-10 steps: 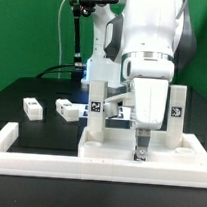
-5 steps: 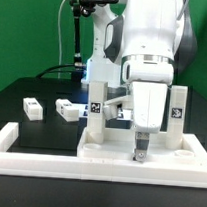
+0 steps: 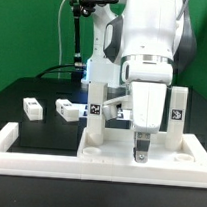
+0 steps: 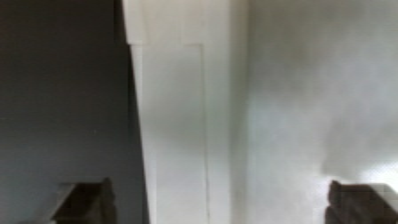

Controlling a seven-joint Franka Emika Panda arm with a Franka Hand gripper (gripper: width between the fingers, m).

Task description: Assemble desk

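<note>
Soft, even overhead light fills the exterior view. The arm's white shell (image 3: 146, 34) runs close to overexposed in the upper centre of the frame, while the black table (image 3: 29, 136) swallows detail at the exterior view's left. A bluish glow (image 3: 87, 65) shows behind the arm. Shadows under the white blocks (image 3: 32, 108) are faint and short. The small frame leaves the tags (image 3: 94, 108) as unreadable smudges. The wrist view is wholly out of focus: a washed-out white surface (image 4: 267, 100) sits too near the lens, beside a dim dark band (image 4: 63, 100).

Upright arm (image 3: 151, 35), end effector (image 3: 140, 153) down, spread wide
</note>
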